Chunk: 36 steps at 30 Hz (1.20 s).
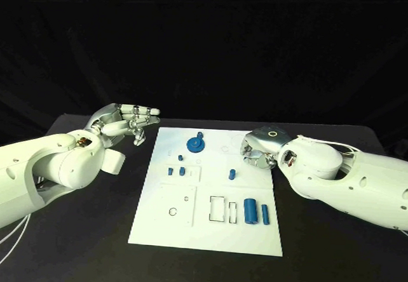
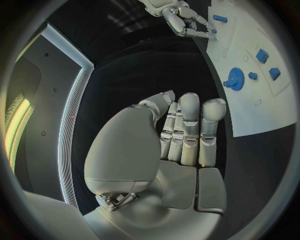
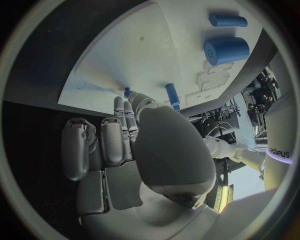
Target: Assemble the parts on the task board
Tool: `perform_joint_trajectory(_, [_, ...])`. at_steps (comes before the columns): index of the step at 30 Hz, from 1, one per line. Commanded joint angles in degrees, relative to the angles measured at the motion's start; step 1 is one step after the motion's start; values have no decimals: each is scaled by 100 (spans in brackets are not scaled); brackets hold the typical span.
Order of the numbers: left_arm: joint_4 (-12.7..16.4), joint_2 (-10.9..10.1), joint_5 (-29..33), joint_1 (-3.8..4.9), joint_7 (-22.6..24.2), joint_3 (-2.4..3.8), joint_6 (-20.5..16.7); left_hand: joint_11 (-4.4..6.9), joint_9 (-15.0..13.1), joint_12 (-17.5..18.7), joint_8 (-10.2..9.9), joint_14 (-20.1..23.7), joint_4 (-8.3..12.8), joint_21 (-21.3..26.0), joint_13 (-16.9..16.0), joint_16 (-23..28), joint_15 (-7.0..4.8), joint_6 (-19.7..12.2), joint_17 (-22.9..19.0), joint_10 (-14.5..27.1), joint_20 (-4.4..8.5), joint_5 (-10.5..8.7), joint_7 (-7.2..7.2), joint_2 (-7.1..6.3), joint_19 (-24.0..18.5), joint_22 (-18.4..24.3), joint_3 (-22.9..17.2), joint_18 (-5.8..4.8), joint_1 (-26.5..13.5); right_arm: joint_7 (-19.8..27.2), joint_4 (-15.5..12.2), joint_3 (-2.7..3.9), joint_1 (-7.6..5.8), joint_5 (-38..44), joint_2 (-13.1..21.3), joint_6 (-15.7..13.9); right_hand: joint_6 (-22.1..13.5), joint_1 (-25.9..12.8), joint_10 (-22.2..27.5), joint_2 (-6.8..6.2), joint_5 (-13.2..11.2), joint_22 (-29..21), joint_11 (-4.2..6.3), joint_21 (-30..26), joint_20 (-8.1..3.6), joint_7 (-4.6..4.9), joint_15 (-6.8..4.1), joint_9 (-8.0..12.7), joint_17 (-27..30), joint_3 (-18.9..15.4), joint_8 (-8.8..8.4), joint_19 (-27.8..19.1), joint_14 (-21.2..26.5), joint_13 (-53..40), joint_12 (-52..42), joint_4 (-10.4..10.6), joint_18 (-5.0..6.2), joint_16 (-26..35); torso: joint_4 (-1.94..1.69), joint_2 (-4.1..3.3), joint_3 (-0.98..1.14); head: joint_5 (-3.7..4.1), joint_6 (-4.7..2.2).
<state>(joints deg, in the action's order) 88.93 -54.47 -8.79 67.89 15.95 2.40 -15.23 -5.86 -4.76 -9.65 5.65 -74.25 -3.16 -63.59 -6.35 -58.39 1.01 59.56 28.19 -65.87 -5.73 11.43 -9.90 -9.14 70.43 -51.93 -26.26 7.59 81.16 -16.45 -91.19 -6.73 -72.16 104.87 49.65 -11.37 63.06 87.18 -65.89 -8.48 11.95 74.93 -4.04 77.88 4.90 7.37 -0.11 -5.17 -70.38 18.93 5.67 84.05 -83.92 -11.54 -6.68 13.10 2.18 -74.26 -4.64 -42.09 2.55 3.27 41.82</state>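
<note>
The white task board [image 1: 209,227] lies in the middle of the black table. On it I see a blue gear [image 1: 197,144] at the far end, small blue pieces [image 1: 175,171] and a peg [image 1: 231,174] mid-board, and two blue cylinders [image 1: 250,210] near the right edge. My right hand [image 1: 259,150] hangs over the board's far right part. Its thumb and fingertips [image 3: 128,107] meet on a small blue part [image 3: 127,92]. My left hand [image 1: 130,121] is off the board's far left corner, fingers partly bent, holding nothing.
Printed outlines and empty slots [image 1: 217,208] mark the near half of the board. Bare black table [image 1: 344,263] surrounds it. The left wrist view shows the gear [image 2: 235,78] and my right hand [image 2: 181,17] beyond my left fingers.
</note>
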Motion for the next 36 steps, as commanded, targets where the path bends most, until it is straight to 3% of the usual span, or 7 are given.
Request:
perform_joint_trajectory(1, [22, -14, 128, 6, 142, 3, 131, 1, 6, -6, -39, 43, 38, 46, -4, 37, -14, -3, -32, 47, -18, 11, -39, 65, -50, 22, 6, 69, 14, -25, 56, -2, 13, 102, -10, 113, 75, 7, -79, -36, -31, 765, -1, 15, -7, -8, -27, -10, -5, 105, 9, 178, -280, 44, 34, -26, 44, -27, 9, 6, 2, -7, 19])
perform_joint_trajectory(6, [10, -24, 129, 6, 65, 2, 119, -22, 26, -9, -63, 67, 64, 192, -2, 102, -3, -57, -100, 104, -25, 6, -61, 84, -147, 205, -7, 102, 7, -24, 58, -3, 30, 95, -15, 185, 119, -43, -142, -64, -35, 792, 8, 50, -13, -16, -33, -17, -16, 196, 7, 192, -283, 87, 56, -68, 36, -45, 9, 15, 0, 30, 30])
perform_joint_trajectory(36, [-58, -57, 130, 7, -131, -4, 89, -61, 53, -34, -83, 101, 122, 419, 8, 187, 27, -152, -200, 232, -48, 2, -106, 100, -286, 472, -19, 149, -11, 13, 101, -6, 74, -19, -58, 249, 72, -259, -159, -243, -75, 766, -23, -18, -13, 21, -13, 2, 20, 360, -91, 169, -271, 217, 175, -166, 48, -34, 1, 8, -2, 7, 77])
